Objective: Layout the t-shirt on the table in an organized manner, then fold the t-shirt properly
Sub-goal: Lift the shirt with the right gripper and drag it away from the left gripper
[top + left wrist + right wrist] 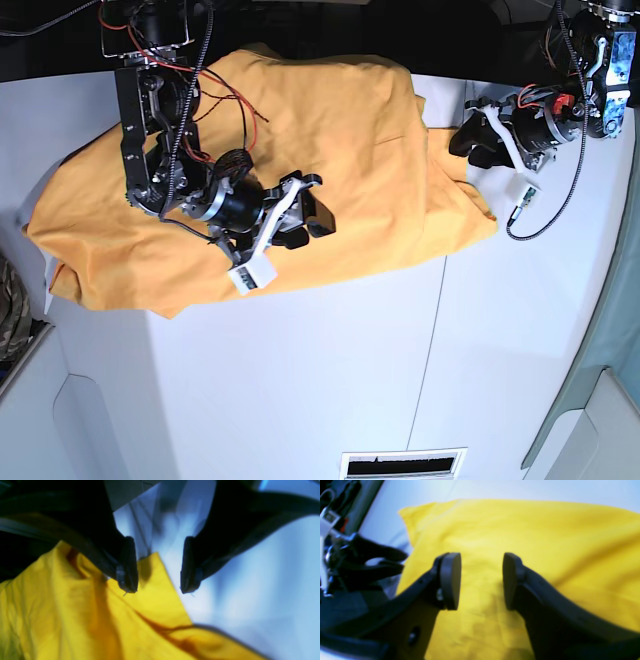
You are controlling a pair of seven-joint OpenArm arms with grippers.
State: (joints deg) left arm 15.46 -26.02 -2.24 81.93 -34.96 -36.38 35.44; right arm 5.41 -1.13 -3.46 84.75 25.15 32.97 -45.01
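We see the t-shirt point(330, 150) lying in a loose, rumpled heap along the far edge of the worktop point(330, 370), spread from near the far left corner to past the middle. It is not laid out flat yet; folds and ridges cross the cloth, and part of it seems to hang over the far edge.

The right claw point(481, 581) hovers above the middle of the shirt with its jaws apart, and between them we see only yellow fabric below, nothing held. The left claw point(158, 565) is at the shirt's edge toward the far right corner of the worktop. Its jaws are also apart and hold nothing; 1 finger point(127, 565) stands over the cloth, the other over the bare worktop, so a pointed corner of the shirt lies just between them.

We judge that the laying-out step is hardly begun. From here, several things could go wrong. If the left claw closes a little too far to the side, it may catch only the thin tip of the corner, and the cloth could slip out when pulled. If the right claw pinches in the middle, it may take 2 layers together, and then the shirt will not open. A pull by both arms in different directions could also drag the shirt off the far edge.
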